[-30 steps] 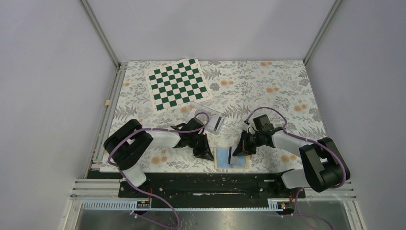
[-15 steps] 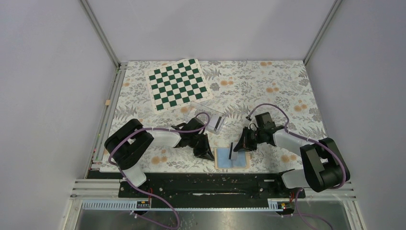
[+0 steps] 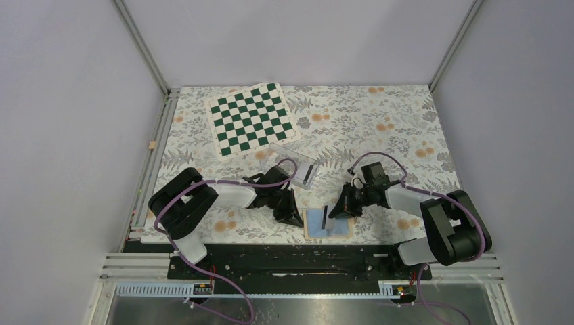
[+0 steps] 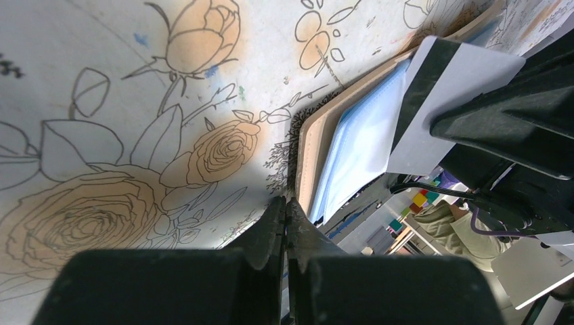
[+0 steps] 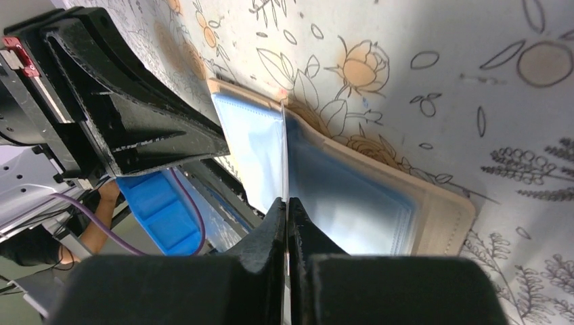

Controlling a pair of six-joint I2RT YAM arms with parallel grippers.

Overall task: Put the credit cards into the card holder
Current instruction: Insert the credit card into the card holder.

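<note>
The card holder (image 3: 336,232) lies open on the flowered table near the front edge, tan rim (image 5: 443,215) round a light-blue inside (image 4: 355,152). My right gripper (image 3: 333,213) is shut on a credit card (image 4: 467,95), pale with a black stripe. It holds the card on edge over the holder's middle. In the right wrist view the credit card (image 5: 283,152) shows as a thin line running up from the right gripper (image 5: 285,202). My left gripper (image 4: 285,203) is shut with nothing in it, its tip down at the holder's left edge (image 3: 306,223).
A clear plastic box (image 3: 296,166) lies just behind the left gripper. A green and white chessboard mat (image 3: 252,118) sits at the back left. The metal rail of the arm bases (image 3: 298,257) runs close in front of the holder.
The right gripper has shifted slightly left with the card, staying over the holder. The left arm has not moved.
</note>
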